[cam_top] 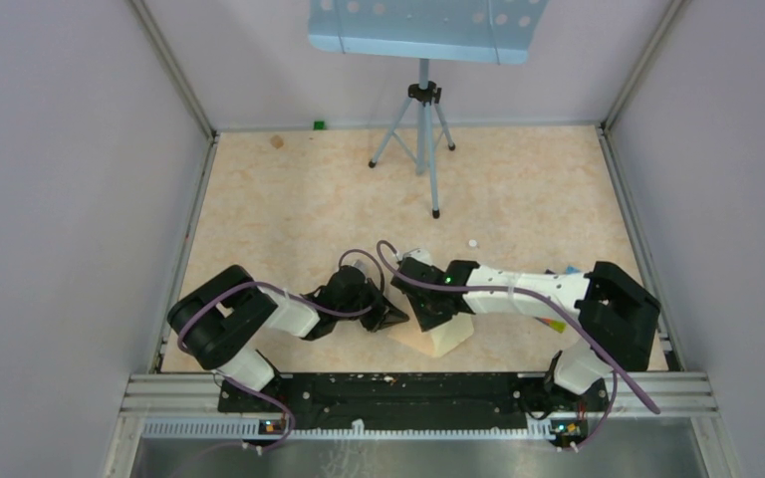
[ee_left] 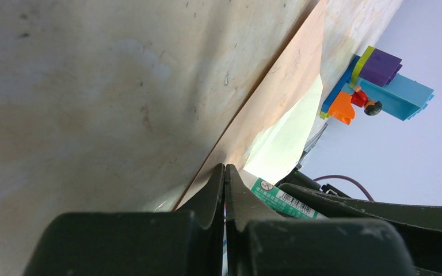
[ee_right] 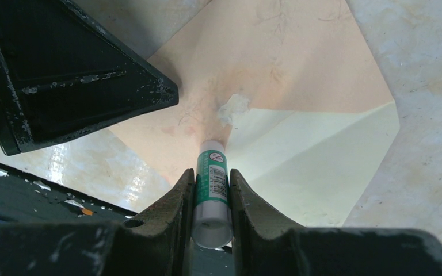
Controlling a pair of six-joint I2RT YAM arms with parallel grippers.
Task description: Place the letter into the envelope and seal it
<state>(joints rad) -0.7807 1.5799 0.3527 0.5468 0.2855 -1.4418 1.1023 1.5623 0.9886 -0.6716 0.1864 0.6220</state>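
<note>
Envelope [ee_right: 276, 63] and letter [ee_right: 316, 161] lie flat on the table [cam_top: 289, 199], near its front edge between the two arms. The top view shows the largest items: the bare marbled table, a music stand [cam_top: 423, 25] at the far side, and both arms folded inward over the paper, which is mostly covered there. The wrist views supply the detail. In the right wrist view the tan envelope spreads away from the camera, with the pale letter against its near right edge; the letter's fold crease runs left to right. How far the letter sits inside the envelope cannot be told. The left gripper [ee_left: 224, 170] has its jaws pressed together, tips at the envelope's left edge; whether paper is pinched between them cannot be told. The right gripper [ee_right: 212, 172] is clamped narrowly on a glue stick [ee_right: 213, 154], long axis in line with the fingers, tip pointing at the line where tan meets cream, just short of a whitish smear [ee_right: 233, 106]. Only the left wrist view shows clearly the toy bricks [ee_left: 380, 86], beyond the envelope.
</note>
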